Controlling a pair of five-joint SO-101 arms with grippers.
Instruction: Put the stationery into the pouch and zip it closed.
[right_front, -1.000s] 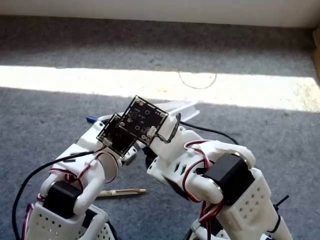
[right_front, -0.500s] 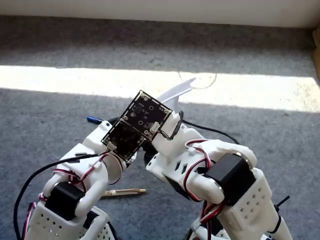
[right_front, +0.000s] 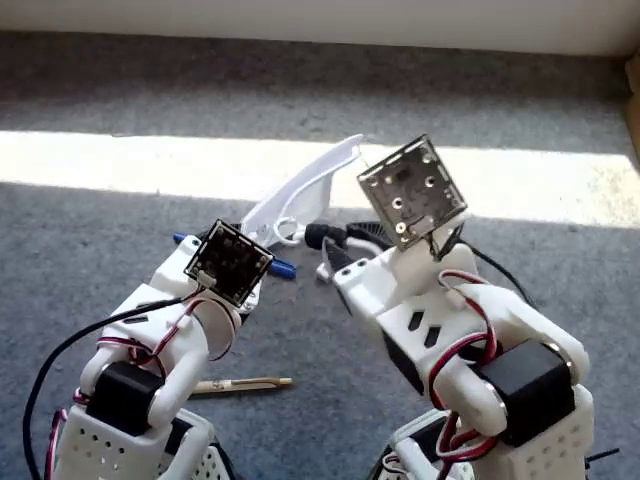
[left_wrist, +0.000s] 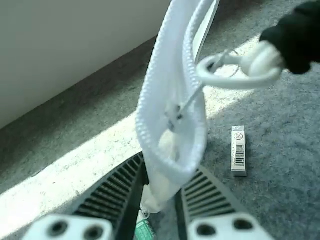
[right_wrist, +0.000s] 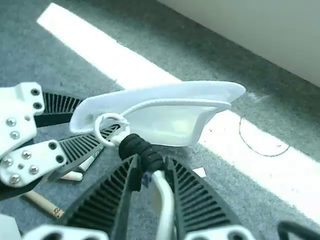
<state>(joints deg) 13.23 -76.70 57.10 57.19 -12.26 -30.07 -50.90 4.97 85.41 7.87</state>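
Observation:
The white mesh pouch (right_front: 310, 185) hangs lifted off the carpet between the two arms, tilted up toward the sunlit strip. My left gripper (left_wrist: 160, 177) is shut on its lower end (left_wrist: 172, 125). My right gripper (right_wrist: 145, 162) is shut on the black cord (right_wrist: 135, 146) tied to the zipper's white ring pull (right_wrist: 107, 125), beside the left gripper's black fingers (right_wrist: 25, 150). A blue pen (right_front: 283, 268) lies under the pouch. A wooden pencil (right_front: 245, 383) rests on the carpet near the left arm's base. A small white barcoded box (left_wrist: 238, 150) lies on the carpet.
Grey carpet (right_front: 520, 270) covers the floor, crossed by a bright sunlit strip (right_front: 120, 160). A thin wire loop (right_front: 395, 165) lies in that strip. A pale wall (right_front: 320, 20) runs along the far side. Black cables (right_front: 60, 360) trail by the left arm.
The right arm has drawn back and to the right, its wrist rising. The pouch has swung from lying nearly flat to standing tilted up, and the two wrists have come apart.

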